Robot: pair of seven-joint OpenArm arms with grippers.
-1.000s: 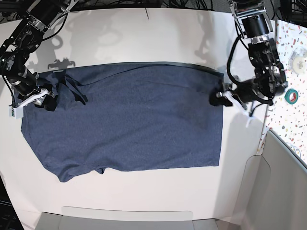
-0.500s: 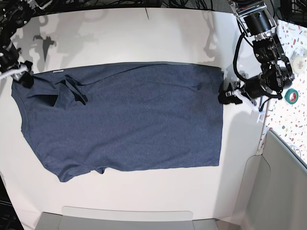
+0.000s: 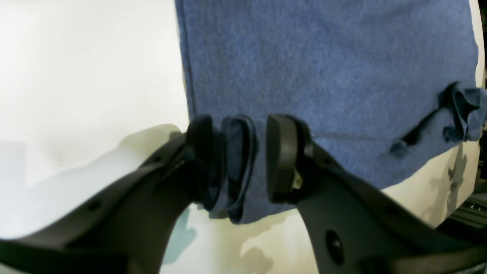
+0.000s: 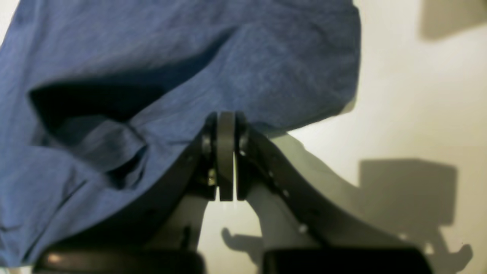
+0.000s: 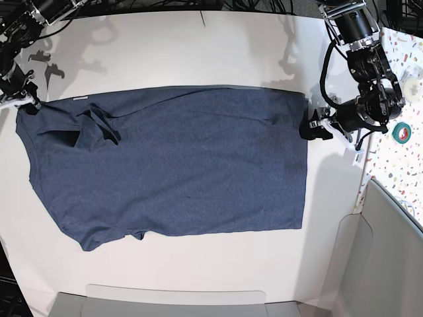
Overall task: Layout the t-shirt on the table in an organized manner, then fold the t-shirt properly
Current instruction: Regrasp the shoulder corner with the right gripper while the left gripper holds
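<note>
Right gripper [image 5: 30, 105] now at t-shirt [image 5: 178, 162] corner, jaws closed.

**Stuff off to the side of the work area**

Along the right edge of the base view there's a narrow white strip with colourful speckles [image 5: 404, 142]. A green roll of tape [image 5: 400, 133] sits on it, lying flat, and a pale whitish roll [image 5: 414, 84] is further back on the same strip, apart from the green one. A grey bin [image 5: 390, 264] fills the lower right corner. Black cables [image 5: 251, 5] bunch along the top edge.
</note>
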